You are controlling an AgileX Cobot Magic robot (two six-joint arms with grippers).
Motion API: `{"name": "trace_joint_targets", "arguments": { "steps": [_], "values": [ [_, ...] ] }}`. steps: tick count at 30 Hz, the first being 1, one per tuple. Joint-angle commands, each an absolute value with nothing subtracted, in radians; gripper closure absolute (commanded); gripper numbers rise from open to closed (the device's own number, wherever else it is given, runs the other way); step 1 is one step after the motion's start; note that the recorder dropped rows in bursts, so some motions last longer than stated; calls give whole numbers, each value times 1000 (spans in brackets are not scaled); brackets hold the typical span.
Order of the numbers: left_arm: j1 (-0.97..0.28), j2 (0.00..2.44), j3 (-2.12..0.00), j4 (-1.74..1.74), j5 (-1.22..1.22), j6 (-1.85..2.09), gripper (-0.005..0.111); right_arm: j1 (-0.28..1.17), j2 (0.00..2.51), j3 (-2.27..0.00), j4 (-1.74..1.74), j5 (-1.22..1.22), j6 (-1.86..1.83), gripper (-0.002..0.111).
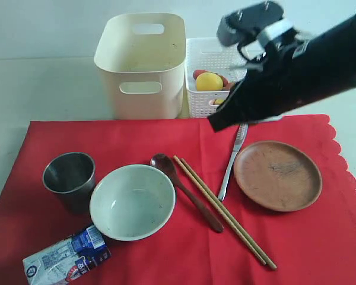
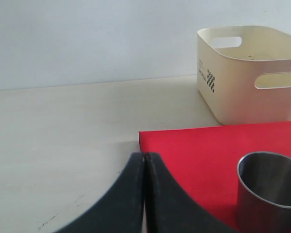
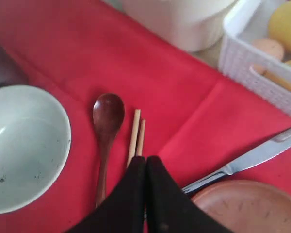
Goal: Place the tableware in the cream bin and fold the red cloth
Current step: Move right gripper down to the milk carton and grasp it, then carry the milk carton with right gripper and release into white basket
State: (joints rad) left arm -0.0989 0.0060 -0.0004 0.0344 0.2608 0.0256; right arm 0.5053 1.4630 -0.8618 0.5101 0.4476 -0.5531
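Right wrist view shows the right gripper (image 3: 145, 158) with its dark jaws pressed together and nothing between them, above the red cloth (image 1: 136, 139) at the ends of the wooden chopsticks (image 3: 135, 133). The dark brown spoon (image 3: 108, 114) lies just beside the chopsticks; the silver table knife (image 3: 252, 158) and the round reddish-brown plate (image 3: 242, 206) lie on their other side.

In the exterior view the pale speckled bowl (image 1: 132, 202) sits lower centre on the cloth, with the steel cup (image 1: 69, 178) just left of it. The cream bin (image 1: 172, 101) stands upper centre, beyond the cloth, beside a white perforated basket (image 1: 202, 101).

The left gripper (image 2: 144, 155) is likewise closed and empty, over bare table near a corner of the cloth.
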Motion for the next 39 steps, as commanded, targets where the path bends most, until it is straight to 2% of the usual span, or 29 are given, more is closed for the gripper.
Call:
{"name": "trace_joint_targets", "arguments": {
  "steps": [1, 10, 12, 14, 18, 19, 21, 22, 23, 24, 26, 33, 37, 39],
  "values": [
    [-103, 0, 0, 39, 257, 20, 104, 570, 1488, -772, 520, 300, -565, 108],
    [-103, 0, 0, 39, 257, 20, 104, 609, 1538, -723, 525, 234, -550, 108],
    [-103, 0, 0, 39, 257, 20, 104, 661, 1539, -723, 519, 226, -569, 106],
    [-103, 0, 0, 39, 257, 20, 104, 751, 1539, -723, 519, 177, -584, 99],
    [-103, 0, 0, 39, 257, 20, 104, 925, 1539, -726, 514, 14, -583, 78],
    [-103, 0, 0, 39, 257, 20, 104, 940, 1539, -730, 511, 9, -585, 78],
    [-103, 0, 0, 39, 257, 20, 104, 960, 1541, -785, 511, 91, -649, 88],
    [-103, 0, 0, 39, 257, 20, 104, 960, 1555, -839, 511, 167, -693, 99],
    [-103, 0, 0, 39, 257, 20, 104, 960, 1568, -869, 511, 195, -717, 106],
    [-103, 0, 0, 39, 257, 20, 104, 960, 1596, -924, 513, 260, -770, 108],
    [-103, 0, 0, 39, 257, 20, 104, 965, 1662, -1015, 519, 387, -869, 108],
    [-103, 0, 0, 39, 257, 20, 104, 980, 1863, -1209, 658, 575, -1113, 108],
    [-103, 0, 0, 39, 257, 20, 104, 1041, 1938, -1258, 646, 530, -1129, 108],
    [-103, 0, 0, 39, 257, 20, 104, 1077, 1955, -1264, 617, 474, -1131, 104]
  ]
}}
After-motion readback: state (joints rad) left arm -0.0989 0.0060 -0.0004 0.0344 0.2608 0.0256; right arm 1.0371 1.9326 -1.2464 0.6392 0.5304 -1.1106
